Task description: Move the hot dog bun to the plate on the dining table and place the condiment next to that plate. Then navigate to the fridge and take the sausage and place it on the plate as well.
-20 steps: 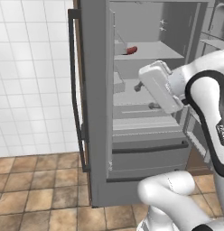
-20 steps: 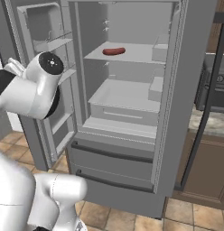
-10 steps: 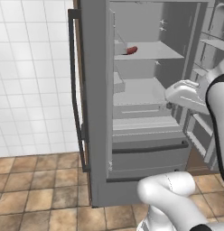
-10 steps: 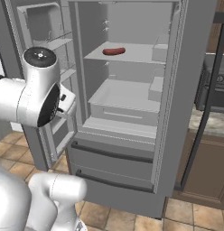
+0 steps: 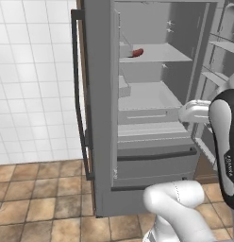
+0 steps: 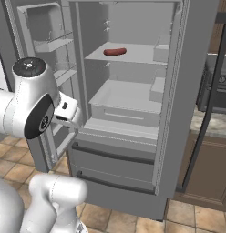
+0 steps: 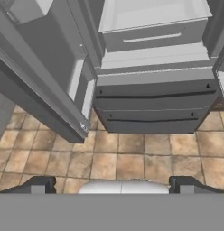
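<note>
The fridge (image 5: 152, 99) (image 6: 128, 100) stands with both doors open. A reddish-brown sausage (image 5: 137, 52) (image 6: 115, 51) lies on its upper shelf. My gripper (image 7: 113, 186) is open with nothing between its fingertips (image 7: 39, 185), and it looks down at the fridge's lower drawers and the floor. The white hand (image 5: 194, 112) (image 6: 65, 109) hovers in front of the fridge at drawer height, well below the sausage and off to the side. The hot dog bun, the plate, the condiment and the dining table are out of view.
One open door with a dark handle (image 5: 77, 94) (image 6: 210, 91) juts out beside the arm. The other door carries bins (image 6: 51, 41). Grey boxes (image 6: 161, 48) sit on the doors. Freezer drawers (image 7: 152, 103) are shut. A white tiled wall (image 5: 34, 71) and a brown tile floor (image 7: 132, 153) surround it.
The hand has dropped from middle-shelf height to drawer height and swung away from the fridge opening, turning downward. The fingers have stayed open. The sausage has not moved.
</note>
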Robot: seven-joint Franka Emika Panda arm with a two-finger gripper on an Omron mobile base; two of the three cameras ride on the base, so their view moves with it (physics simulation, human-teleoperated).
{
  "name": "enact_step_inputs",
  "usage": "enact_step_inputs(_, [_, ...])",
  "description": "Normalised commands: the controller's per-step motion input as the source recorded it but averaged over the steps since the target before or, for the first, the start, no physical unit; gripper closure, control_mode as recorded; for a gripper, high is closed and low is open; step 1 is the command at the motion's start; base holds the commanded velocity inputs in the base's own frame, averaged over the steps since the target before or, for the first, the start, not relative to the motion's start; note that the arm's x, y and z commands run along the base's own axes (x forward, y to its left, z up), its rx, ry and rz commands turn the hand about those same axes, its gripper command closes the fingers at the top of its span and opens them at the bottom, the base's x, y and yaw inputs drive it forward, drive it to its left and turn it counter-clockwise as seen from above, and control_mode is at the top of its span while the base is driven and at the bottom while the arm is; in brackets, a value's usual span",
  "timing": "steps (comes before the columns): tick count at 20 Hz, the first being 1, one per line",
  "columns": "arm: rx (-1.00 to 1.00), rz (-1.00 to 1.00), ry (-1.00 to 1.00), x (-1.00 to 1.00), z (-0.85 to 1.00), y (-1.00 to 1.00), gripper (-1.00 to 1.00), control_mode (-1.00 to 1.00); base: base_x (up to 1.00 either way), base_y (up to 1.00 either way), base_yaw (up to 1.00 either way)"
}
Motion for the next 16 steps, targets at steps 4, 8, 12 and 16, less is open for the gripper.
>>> enact_step_inputs(4, [0.00, 0.00, 0.02, 0.01, -0.06, -0.02, -1.00, -1.00, 0.00, 0.00, 0.00])
enact_step_inputs(8, [0.00, 0.00, 0.02, 0.08, 0.00, -0.08, -1.00, -1.00, 0.00, 0.00, 0.00])
enact_step_inputs(12, [0.00, 0.00, 0.02, 0.08, 0.00, -0.05, -1.00, 1.00, 0.31, -0.26, -0.01])
enact_step_inputs(16, [0.00, 0.00, 0.00, 0.00, 0.00, 0.00, -1.00, 1.00, 0.47, -0.41, -0.02])
